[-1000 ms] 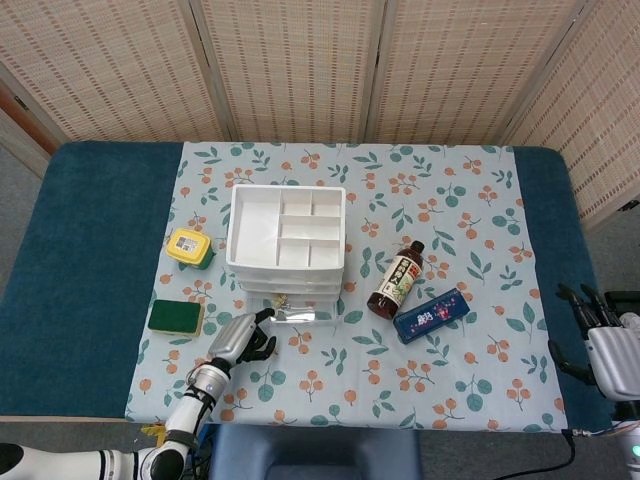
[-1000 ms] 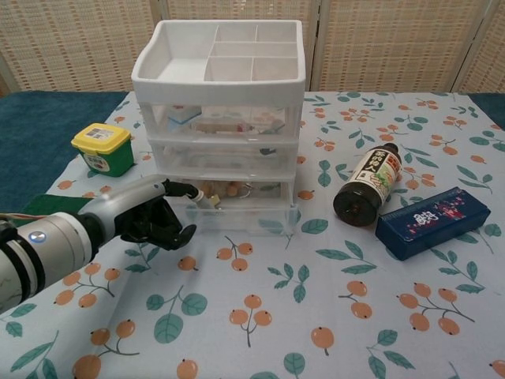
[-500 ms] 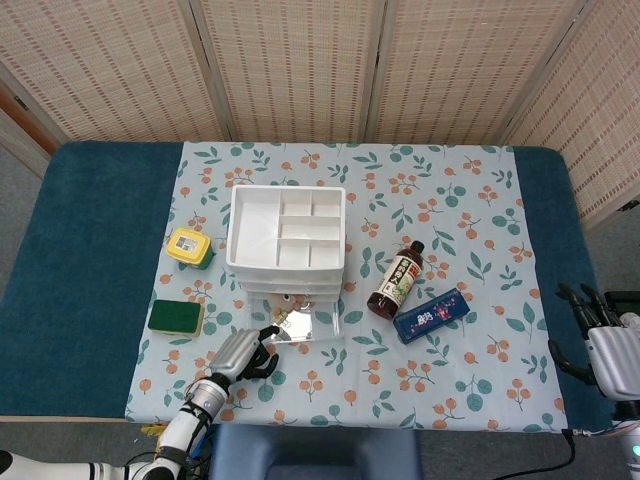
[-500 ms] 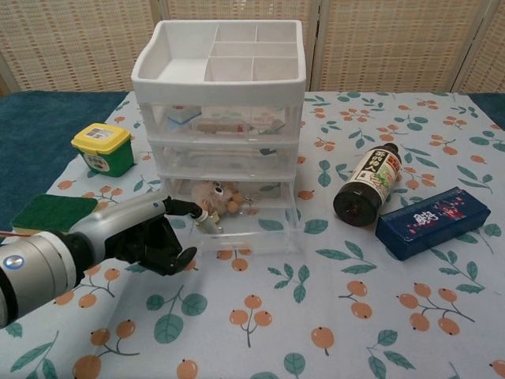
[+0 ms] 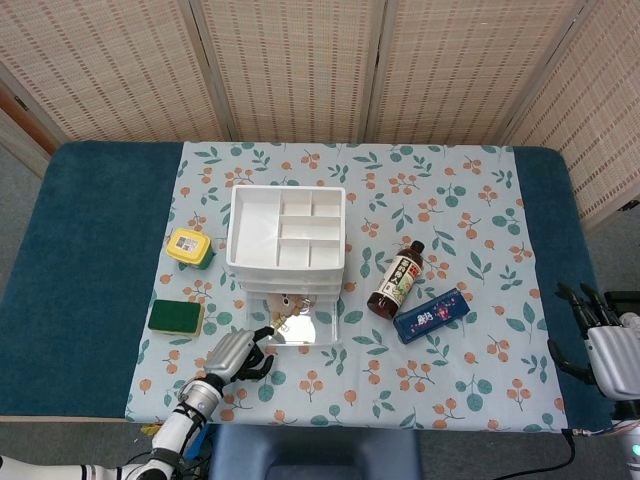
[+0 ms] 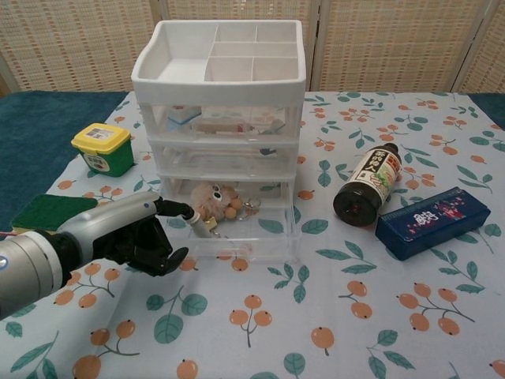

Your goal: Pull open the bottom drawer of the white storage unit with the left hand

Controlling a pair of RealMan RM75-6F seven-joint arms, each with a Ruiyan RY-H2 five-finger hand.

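The white storage unit [image 5: 285, 225] [image 6: 217, 71] stands left of centre on the flowered cloth, with a divided tray on top. Its clear bottom drawer [image 5: 308, 331] [image 6: 251, 241] is slid out toward me, showing a small plush toy with beads [image 6: 213, 196] inside. My left hand [image 5: 238, 353] [image 6: 134, 234] is at the drawer's front left corner. One extended fingertip hooks the drawer's front edge while the other fingers curl in. My right hand [image 5: 598, 345] hangs at the table's right edge with its fingers apart, holding nothing; only the head view shows it.
A yellow-lidded green tub [image 5: 189, 246] [image 6: 101, 148] and a green sponge [image 5: 176, 317] [image 6: 49, 212] lie left of the unit. A dark sauce bottle [image 5: 397, 280] [image 6: 369, 183] lies on its side to the right, next to a blue box [image 5: 431, 314] [image 6: 432, 221].
The left hand has drawn back toward me with the bottom drawer, which has slid from nearly closed to well out. The right hand has not moved.
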